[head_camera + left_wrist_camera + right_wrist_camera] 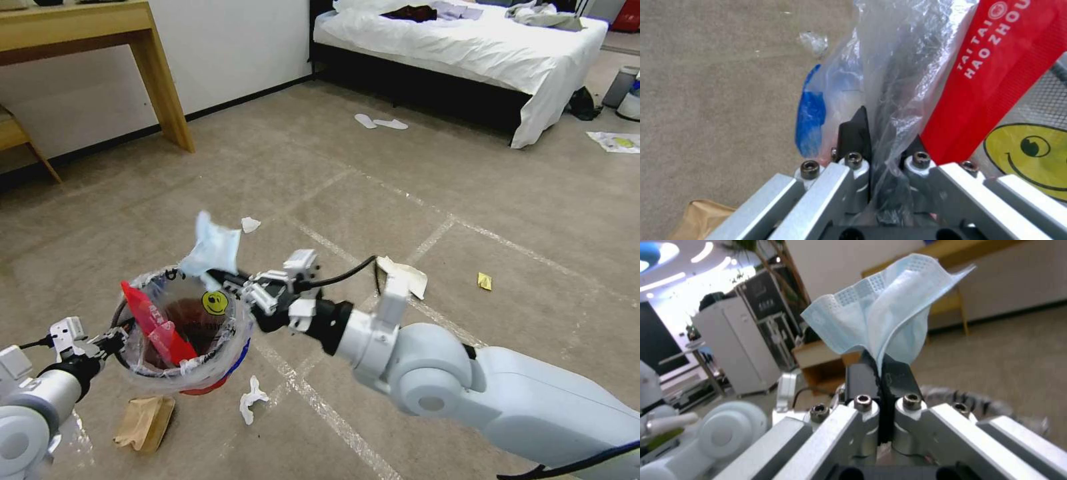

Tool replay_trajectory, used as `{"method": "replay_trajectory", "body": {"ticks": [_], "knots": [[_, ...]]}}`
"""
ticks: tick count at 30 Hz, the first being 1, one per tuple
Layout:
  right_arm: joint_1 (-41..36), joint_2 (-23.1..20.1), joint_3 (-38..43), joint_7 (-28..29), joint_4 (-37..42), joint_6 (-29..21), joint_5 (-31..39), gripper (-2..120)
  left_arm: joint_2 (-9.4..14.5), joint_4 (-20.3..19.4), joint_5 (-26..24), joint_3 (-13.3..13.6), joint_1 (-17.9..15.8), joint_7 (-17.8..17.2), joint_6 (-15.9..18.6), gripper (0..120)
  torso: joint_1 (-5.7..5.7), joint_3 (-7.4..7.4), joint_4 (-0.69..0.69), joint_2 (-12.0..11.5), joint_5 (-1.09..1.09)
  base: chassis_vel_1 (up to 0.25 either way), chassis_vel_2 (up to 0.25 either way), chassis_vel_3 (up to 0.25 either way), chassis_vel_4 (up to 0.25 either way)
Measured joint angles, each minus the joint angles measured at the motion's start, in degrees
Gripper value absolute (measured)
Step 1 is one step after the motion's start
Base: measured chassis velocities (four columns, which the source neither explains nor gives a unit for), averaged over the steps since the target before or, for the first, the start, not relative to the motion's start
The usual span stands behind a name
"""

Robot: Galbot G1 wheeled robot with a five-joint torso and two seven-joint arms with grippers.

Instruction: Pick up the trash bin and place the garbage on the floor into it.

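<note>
Your right hand (212, 275), clamped on the limp, feather-light pale-blue pleated face mask (213, 248), hovers at twelve o'clock over the small round mesh plastic-lined trash bin (183, 328), whose crinkly rim your left hand (115, 341) pinches.

Left gripper (882, 133) clamped on the trash bin (893, 83) rim

Red wrapper (996, 73) stands inside; brown paper bag (698, 216) lies on the floor (715, 83).

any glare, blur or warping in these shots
Head view: wide-lens bowing bends the bed; tape lines on the floor gleam. Left wrist view: trash bin liner glints, sharp up close. Right wrist view: blue face mask sharp, room behind soft, ceiling lights blown out.
</note>
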Motion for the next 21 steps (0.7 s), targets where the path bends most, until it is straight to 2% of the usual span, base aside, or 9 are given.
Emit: {"method": "replay_trajectory", "body": {"ticks": [9, 18, 21], "knots": [[7.07, 5.41, -7.94, 7.81, -3.34, -5.6, 2.52, 0, 0.57, 0.16, -0.75, -0.39, -0.44, -0.09, 0.06, 3, 0.0, 0.0, 0.0, 0.0, -0.01, 0.0, 0.0, 0.0, 0.0], [8.97, 11.01, -12.84, 14.96, -7.49, -10.3, 3.17, 0, 0.35, 0.03, -0.95, -0.89, -0.53, -0.01, 0.06, 3, 0.0, 0.0, 0.0, 0.0, -0.01, 0.0, 0.0, 0.0, 0.0], [9.42, 12.82, -13.46, 15.78, -9.18, -11.61, 3.09, 0, 0.31, -0.27, -1.01, -1.07, -0.43, 0.1, 0.03, 3, 0.0, 0.0, -0.01, 0.0, 0.0, 0.0, 0.0, 0.0, 0.0]]}}
